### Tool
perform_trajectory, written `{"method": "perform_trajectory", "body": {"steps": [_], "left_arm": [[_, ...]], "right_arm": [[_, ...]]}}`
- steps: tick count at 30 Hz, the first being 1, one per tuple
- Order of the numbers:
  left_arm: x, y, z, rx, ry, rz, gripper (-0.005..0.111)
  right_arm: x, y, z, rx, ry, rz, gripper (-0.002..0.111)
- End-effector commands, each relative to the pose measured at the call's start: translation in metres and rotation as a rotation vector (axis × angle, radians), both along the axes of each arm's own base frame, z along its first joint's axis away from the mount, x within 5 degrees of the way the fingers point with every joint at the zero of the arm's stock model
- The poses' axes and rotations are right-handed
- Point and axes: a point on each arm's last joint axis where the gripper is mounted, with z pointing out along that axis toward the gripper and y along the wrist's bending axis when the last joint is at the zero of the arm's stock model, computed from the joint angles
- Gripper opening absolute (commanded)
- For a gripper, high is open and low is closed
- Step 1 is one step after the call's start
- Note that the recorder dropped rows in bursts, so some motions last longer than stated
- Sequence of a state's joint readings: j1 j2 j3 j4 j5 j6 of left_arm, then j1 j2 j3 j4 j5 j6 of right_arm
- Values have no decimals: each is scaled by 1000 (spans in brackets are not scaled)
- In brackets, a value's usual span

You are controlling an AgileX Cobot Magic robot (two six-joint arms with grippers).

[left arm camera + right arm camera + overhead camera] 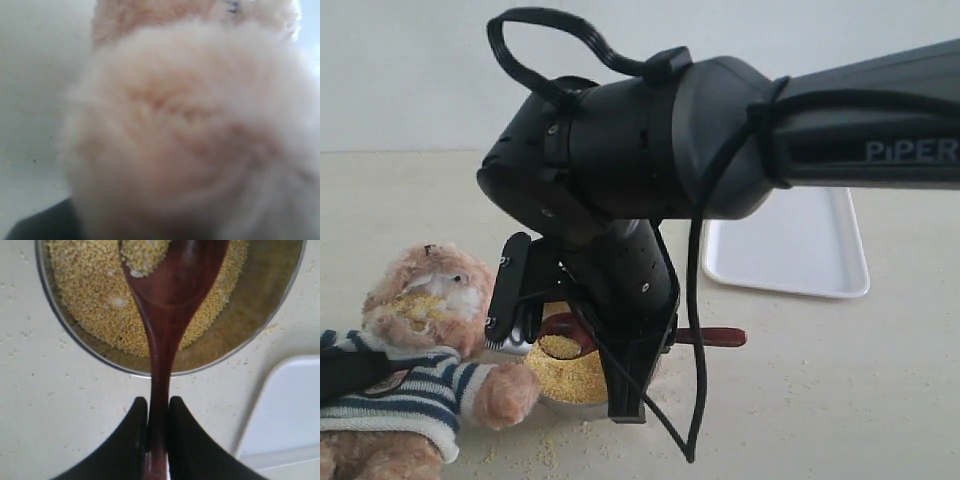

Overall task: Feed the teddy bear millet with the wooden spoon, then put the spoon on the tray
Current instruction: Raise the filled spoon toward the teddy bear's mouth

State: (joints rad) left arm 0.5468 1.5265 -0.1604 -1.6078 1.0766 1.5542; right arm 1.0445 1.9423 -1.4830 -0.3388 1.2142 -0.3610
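The right gripper [157, 409] pinched the slim handle of the small dark reddish-brown wooden spoon [167, 305]. Its scoop held yellow millet grains [145, 255] over the round shiny steel bowl [280, 295], low in the middle of the exterior view. The fluffy light-brown teddy bear [425, 310] lay lower left. The flat white plastic tray [800, 250] sat at the right. I could not tell if the left gripper [350, 368] was clenched.

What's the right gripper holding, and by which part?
The wooden spoon, pinched at its slim handle by the right gripper; its bowl sits over the millet.

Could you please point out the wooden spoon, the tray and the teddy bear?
wooden spoon [162, 335], right wrist view, its neck.
tray [790, 250], exterior view, bare flat surface.
teddy bear [428, 292], exterior view, face.
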Motion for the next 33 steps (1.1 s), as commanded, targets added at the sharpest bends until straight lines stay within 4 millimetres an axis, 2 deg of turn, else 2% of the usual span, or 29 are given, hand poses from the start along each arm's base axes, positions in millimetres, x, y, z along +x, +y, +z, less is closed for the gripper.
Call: {"method": "perform_trajectory", "body": {"steps": [1,6,15,21,27,33], "left_arm": [[-1,-1,1,-13,-13,-3,5],[-1,-1,1,-13,-13,-3,5],[-1,-2,1,-11,-11,-14,5],[-2,-2,1,-10,-10,-18,5],[-2,-2,1,-9,-10,-21,5],[-3,-3,0,-5,-7,-38,5]], "right_arm": [[2,-3,7,14,8,2,0],[8,-8,5,27,52,-10,0],[35,-35,10,201,246,-220,0],[38,-37,13,270,313,-263,0],[31,-33,19,333,372,-267,0],[37,-38,21,375,401,-311,0]]}}
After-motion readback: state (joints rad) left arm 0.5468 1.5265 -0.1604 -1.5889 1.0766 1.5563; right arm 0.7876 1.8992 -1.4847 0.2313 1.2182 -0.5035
